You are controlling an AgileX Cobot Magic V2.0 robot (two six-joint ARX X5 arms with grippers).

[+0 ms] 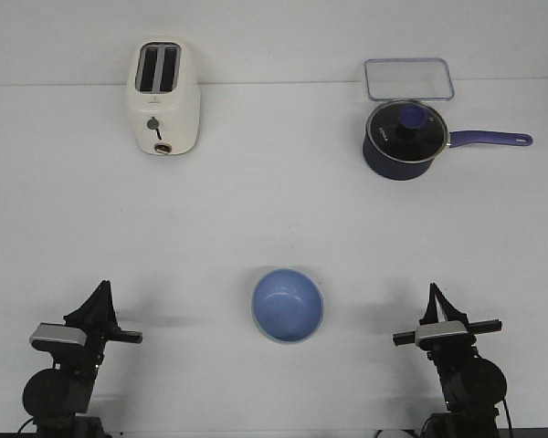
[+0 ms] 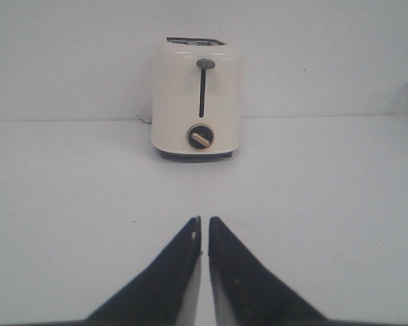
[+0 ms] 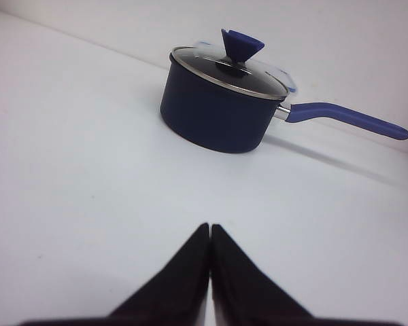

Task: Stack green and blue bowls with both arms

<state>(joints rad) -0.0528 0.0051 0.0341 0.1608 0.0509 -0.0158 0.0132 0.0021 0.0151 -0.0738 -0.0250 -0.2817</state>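
Observation:
The periwinkle blue bowl [image 1: 288, 305] sits upright on the white table, near the front and midway between my two arms. A thin pale greenish edge shows under its near side. The green bowl shows nowhere else, and neither bowl is in the wrist views. My left gripper [image 1: 100, 288] is at the front left, well left of the bowl, shut and empty; in the left wrist view [image 2: 205, 219] its jaws stand almost together over bare table. My right gripper [image 1: 433, 290] is at the front right, well right of the bowl, shut and empty, also in the right wrist view [image 3: 211, 226].
A cream toaster [image 1: 163, 96] stands at the back left, straight ahead of the left gripper [image 2: 197, 98]. A dark navy saucepan with a glass lid [image 1: 404, 139] and a clear lidded box [image 1: 408, 78] stand at the back right; its handle points right [image 3: 221, 105].

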